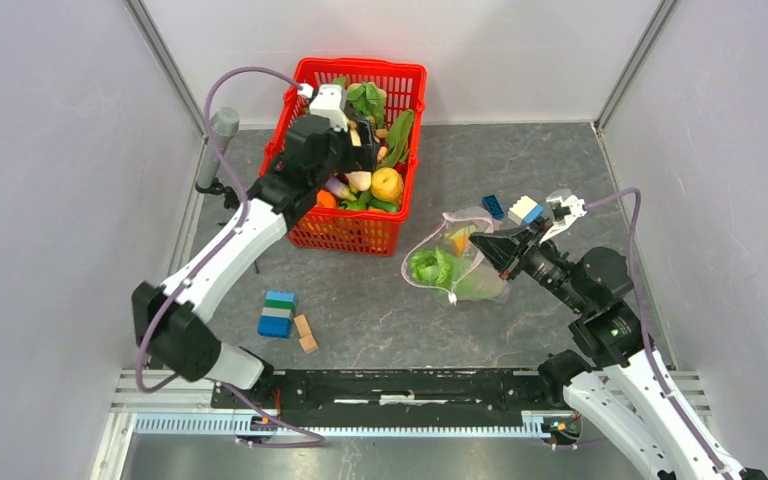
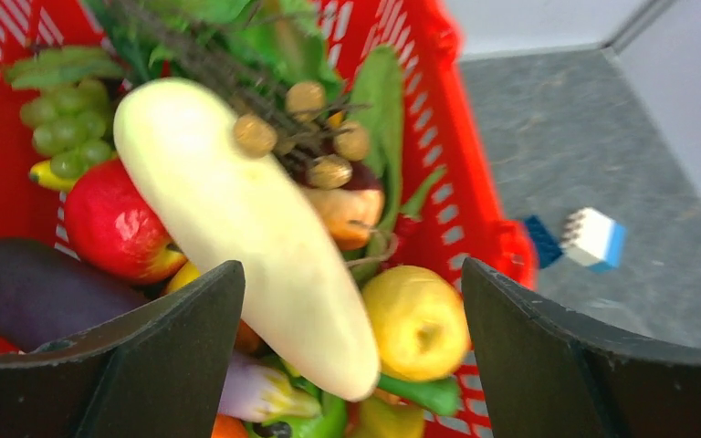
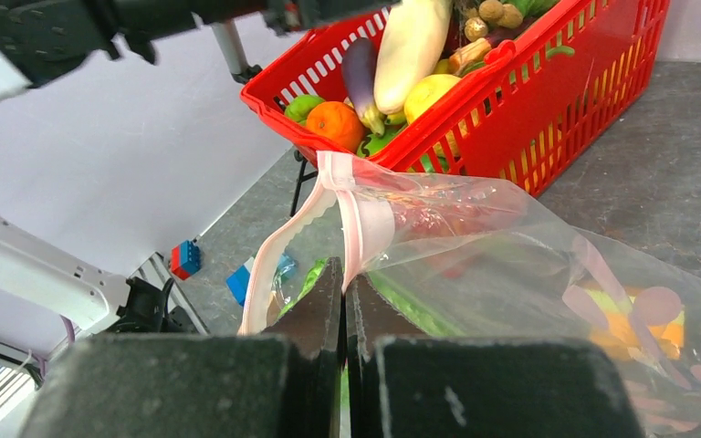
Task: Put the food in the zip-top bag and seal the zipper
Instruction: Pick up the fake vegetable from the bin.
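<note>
The food fills the red mesh basket point(image 1: 400, 85). In the left wrist view I see a white radish point(image 2: 237, 210), a yellow fruit point(image 2: 417, 321), a red apple point(image 2: 114, 228) and a purple eggplant point(image 2: 27, 292). My left gripper point(image 1: 363, 138) hovers open over the basket, its jaws point(image 2: 351, 274) either side of the radish tip and the yellow fruit, holding nothing. The clear zip-top bag point(image 1: 457, 268) lies right of the basket with leafy greens point(image 1: 430, 268) inside. My right gripper point(image 1: 482, 243) is shut point(image 3: 345, 274) on its pink zipper strip point(image 3: 365, 224), holding the mouth open.
A blue-green-white block point(image 1: 278, 313) and tan blocks point(image 1: 306, 334) lie on the table in front of the basket. A blue block point(image 1: 493, 206) and a white-blue block point(image 1: 524, 210) sit behind the bag. A grey stand point(image 1: 222, 125) is at the left wall.
</note>
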You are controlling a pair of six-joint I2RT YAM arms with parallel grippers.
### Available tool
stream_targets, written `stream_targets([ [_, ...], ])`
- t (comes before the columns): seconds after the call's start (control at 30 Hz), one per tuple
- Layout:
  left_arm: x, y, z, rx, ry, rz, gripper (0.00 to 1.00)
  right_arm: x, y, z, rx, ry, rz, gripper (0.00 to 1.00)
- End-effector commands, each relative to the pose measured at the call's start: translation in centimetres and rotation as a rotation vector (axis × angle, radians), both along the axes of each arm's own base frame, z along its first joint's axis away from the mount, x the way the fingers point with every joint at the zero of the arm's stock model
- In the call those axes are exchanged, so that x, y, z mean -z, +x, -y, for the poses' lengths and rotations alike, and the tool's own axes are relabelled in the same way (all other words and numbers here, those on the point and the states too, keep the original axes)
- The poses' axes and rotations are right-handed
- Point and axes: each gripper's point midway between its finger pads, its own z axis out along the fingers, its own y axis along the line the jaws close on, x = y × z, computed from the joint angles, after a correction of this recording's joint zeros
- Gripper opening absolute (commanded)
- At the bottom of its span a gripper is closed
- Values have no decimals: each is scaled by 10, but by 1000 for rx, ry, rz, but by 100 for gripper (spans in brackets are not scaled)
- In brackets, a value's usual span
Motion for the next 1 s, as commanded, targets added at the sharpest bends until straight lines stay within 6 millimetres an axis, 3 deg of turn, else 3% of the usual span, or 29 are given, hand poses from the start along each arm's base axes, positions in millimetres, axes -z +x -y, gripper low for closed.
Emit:
stream_targets([
  [0.0,32,35,-18,-160,-12,-29,93,-29,-6,0,-16,62,97,0],
  [0.17,75,49,-18,-205,8,-99,92,-29,-7,2,-8,53,102,0],
  [0.33,92,49,-20,-217,5,-112,86,-28,-7,4,0,45,108,0],
  [0.43,100,46,-19,-205,28,-138,60,-26,-7,4,3,45,106,0],
  [0.5,91,39,-22,-201,11,-126,48,-27,-7,5,4,46,107,0],
  [0.73,14,0,-36,-140,-47,28,34,-20,-4,6,22,42,89,0],
  [0.97,-13,-39,-53,-111,-65,99,26,-15,-5,5,14,55,74,0],
])
